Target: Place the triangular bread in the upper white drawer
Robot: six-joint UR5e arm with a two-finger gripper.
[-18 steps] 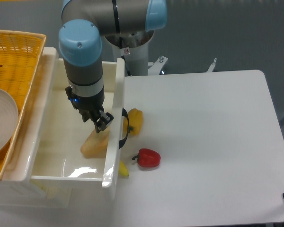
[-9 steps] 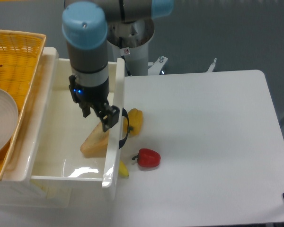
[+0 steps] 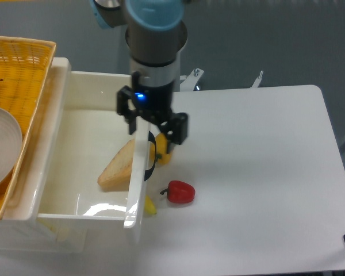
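White drawer holds bread; claw open, empty, above front wall.

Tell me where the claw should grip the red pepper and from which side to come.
Come straight down on the red pepper and close across its rounded body. It lies on its side on open table, stem pointing left toward the drawer, so the stem looks too small to hold.

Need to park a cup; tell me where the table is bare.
The table is bare right of the red pepper, out to its far edge. Crowded: the strip by the upper white drawer, with the yellow pepper, handle and open tool.
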